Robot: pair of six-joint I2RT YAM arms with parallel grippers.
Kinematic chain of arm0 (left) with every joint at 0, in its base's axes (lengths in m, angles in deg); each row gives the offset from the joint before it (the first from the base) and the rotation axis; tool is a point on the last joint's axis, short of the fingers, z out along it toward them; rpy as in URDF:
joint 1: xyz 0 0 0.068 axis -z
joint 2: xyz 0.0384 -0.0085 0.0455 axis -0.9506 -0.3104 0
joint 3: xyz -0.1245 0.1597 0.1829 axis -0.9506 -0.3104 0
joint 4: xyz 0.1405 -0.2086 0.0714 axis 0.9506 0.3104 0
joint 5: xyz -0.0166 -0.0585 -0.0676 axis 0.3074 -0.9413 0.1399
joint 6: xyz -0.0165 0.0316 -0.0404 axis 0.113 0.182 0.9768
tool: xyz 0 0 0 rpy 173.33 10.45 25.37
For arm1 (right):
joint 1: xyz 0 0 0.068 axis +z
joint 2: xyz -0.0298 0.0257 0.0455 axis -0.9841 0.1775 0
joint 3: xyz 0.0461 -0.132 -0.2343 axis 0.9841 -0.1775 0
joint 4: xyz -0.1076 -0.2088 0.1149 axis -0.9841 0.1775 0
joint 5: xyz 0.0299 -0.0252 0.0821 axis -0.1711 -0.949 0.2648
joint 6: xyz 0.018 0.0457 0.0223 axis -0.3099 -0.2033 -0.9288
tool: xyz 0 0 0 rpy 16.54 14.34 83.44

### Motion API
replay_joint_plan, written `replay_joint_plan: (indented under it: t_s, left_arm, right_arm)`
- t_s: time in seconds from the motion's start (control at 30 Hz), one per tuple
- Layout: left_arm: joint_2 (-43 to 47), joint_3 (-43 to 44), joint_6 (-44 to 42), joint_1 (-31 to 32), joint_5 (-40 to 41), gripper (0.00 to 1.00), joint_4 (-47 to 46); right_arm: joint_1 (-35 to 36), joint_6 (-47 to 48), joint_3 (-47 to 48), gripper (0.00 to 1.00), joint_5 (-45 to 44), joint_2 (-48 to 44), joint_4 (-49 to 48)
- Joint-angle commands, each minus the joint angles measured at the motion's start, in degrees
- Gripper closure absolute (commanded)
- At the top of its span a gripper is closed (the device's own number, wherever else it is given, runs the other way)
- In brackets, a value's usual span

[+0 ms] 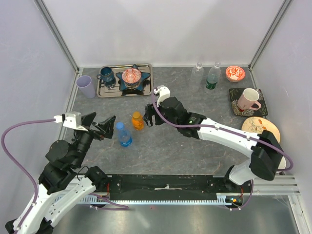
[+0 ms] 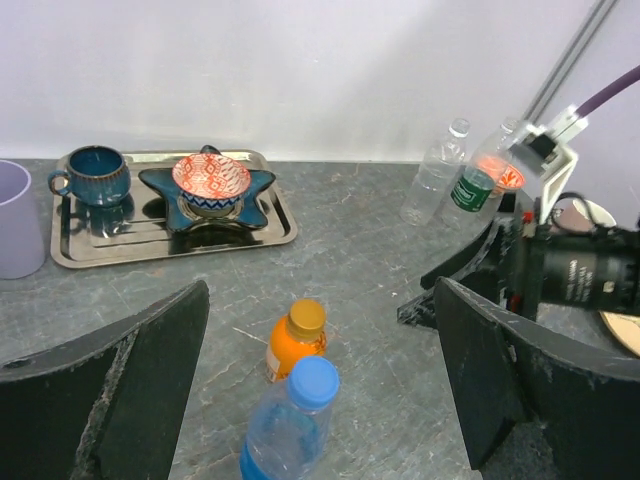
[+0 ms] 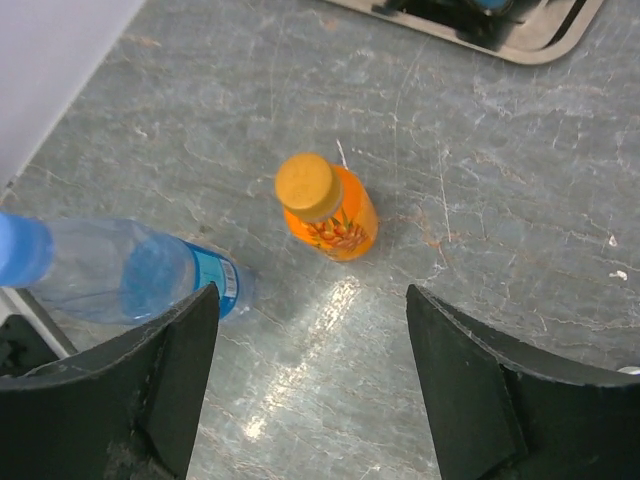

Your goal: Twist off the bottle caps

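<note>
Grey stone-patterned table (image 1: 161, 151), white walls around it. The left gripper (image 2: 322, 290) is spread wide and empty, its fingers near but clear of the blue cap (image 2: 314, 380) on an upright water bottle. Just beyond stands the orange cap (image 2: 306, 317) on a small juice bottle. The right gripper (image 3: 312, 295) hangs parted and empty above the orange cap. Its wrist view misses two clear capped bottles (image 1: 197, 74) at the far edge, right of a steel tray (image 1: 150, 80).

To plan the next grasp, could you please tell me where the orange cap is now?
In the top view, the orange cap sits on its orange bottle left of centre, between the blue-capped bottle and the right gripper.
</note>
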Motion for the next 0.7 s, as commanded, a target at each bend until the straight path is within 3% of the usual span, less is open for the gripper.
replay_joint_plan:
  t_s: [0.0, 0.3, 0.67]
  left_arm:
    - [0.1, 3.04, -0.26, -0.15, 2.98, 0.01, 1.35]
    - [0.45, 3.13, 0.53, -0.15, 1.4, 0.01, 2.23]
    - [0.19, 2.43, -0.43, -0.15, 1.49, 0.01, 2.23]
  right_arm:
    - [0.62, -0.37, 4.3, 0.16, -0.65, 4.48, -3.4]
    - [0.89, 0.33, 13.53, 0.13, -2.58, 18.19, -1.37]
    - [1.07, -0.81, 19.51, 0.12, -6.89, 26.38, 0.12]
